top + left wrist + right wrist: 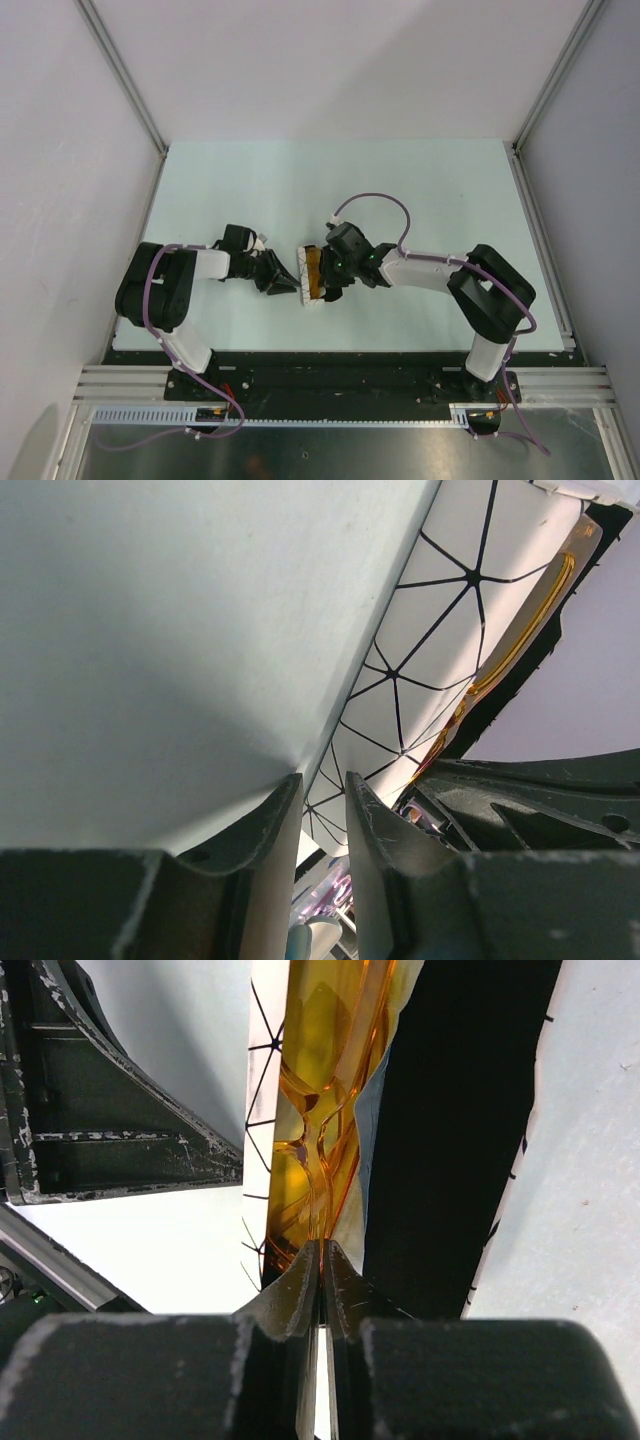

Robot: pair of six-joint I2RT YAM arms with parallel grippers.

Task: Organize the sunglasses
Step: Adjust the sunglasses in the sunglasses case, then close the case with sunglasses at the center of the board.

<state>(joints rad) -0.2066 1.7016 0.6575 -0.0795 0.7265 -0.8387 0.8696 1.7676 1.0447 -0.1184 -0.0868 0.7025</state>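
Observation:
The sunglasses [310, 1110], amber with a thin orange frame, sit in the opening of the white case [313, 300] at the table's middle. My right gripper [322, 1245] is shut on their frame and is at the case's right side in the top view [324, 278]. The case's black-lined white wall [440, 630] slants across the right part of the left wrist view, with an orange arm of the sunglasses [520, 630] at its rim. My left gripper [322, 778] stands nearly shut with the case's lower edge in its narrow gap, at the case's left side [290, 282].
A blue-grey cloth [368, 1130] lies inside the case beside the glasses, against the black lining [450, 1130]. The pale green table [330, 180] stretches behind the arms. Grey walls and metal rails [540, 230] bound it.

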